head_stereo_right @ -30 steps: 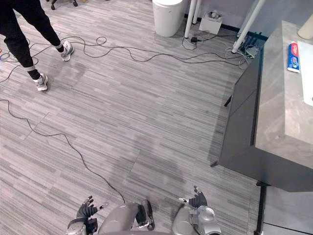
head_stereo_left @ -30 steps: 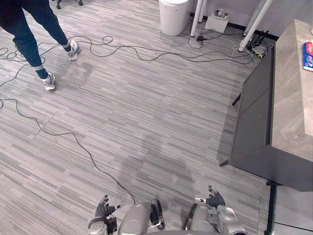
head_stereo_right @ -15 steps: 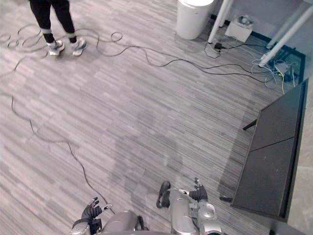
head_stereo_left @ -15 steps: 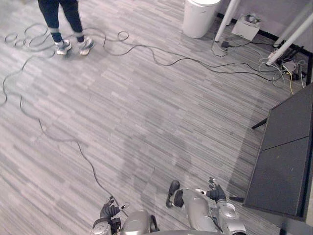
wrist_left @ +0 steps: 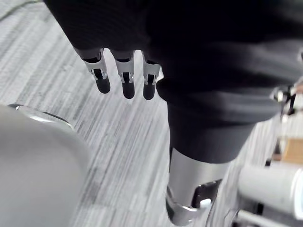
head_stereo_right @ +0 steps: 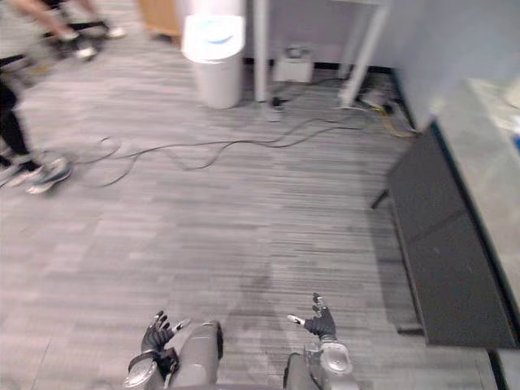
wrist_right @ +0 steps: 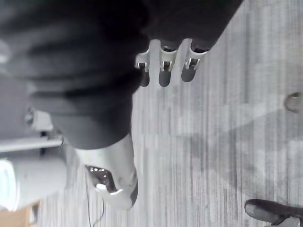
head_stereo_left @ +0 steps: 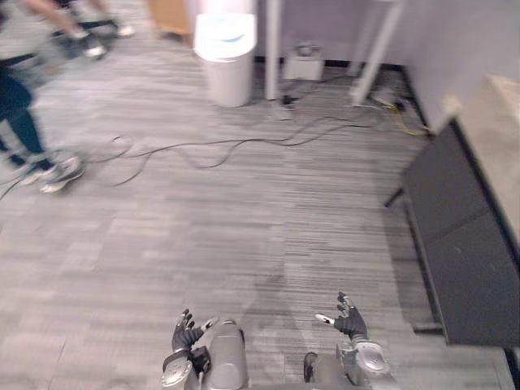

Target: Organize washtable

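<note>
Camera swung; person [head_stereo_left: 28, 134] now at the left edge. Left eye: washtable [head_stereo_left: 497, 134] at right, lidded white bin [head_stereo_left: 225, 57] by the far wall, contents hidden. Right eye: blue item [head_stereo_right: 515, 145] on the washtable's right edge, print unreadable. Left wrist: left hand [wrist_left: 124, 78] fingers straight, empty. Right wrist: right hand [wrist_right: 163, 71] likewise.

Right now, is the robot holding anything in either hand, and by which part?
Nothing. The left hand and the right hand hang open and empty above the floor.
</note>
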